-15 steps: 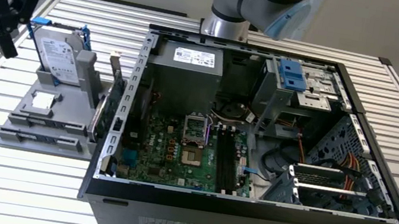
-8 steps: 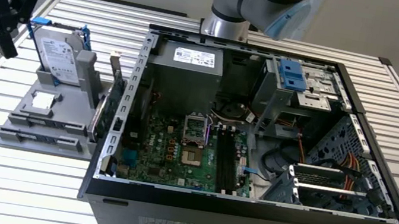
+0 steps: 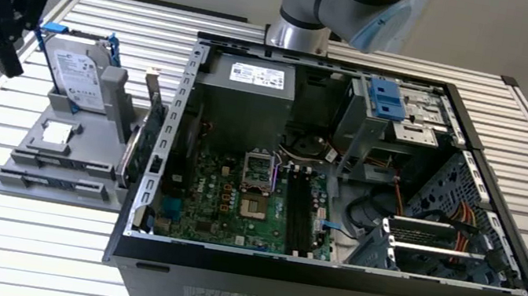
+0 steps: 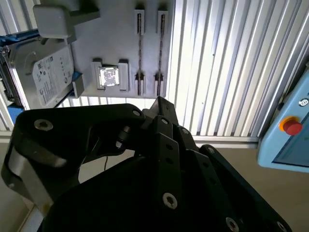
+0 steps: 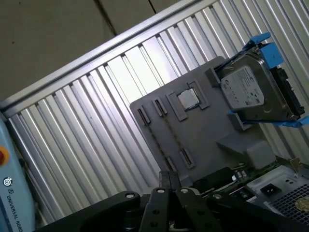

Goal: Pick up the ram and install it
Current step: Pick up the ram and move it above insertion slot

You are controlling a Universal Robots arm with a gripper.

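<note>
Above and beside the grey holder [image 3: 82, 155], my pincer [image 5: 169, 181] hangs closed and empty; the ram [image 5: 174, 137], seemingly the thin strip on edge in the holder's slot, lies below, its long axis running left to right in the exterior view.

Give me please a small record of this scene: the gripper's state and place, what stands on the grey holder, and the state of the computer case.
gripper: shut, holding nothing, in the air at the exterior view's left of the hard drive
grey holder: on the slatted table, at the exterior view's left of the case
hard drive: blue rails, upright on the holder
square chip: flat in its pocket on the holder
holder slots: two, narrow, a thin dark strip in each; cannot tell whether one is the ram
computer case: open, motherboard exposed
</note>
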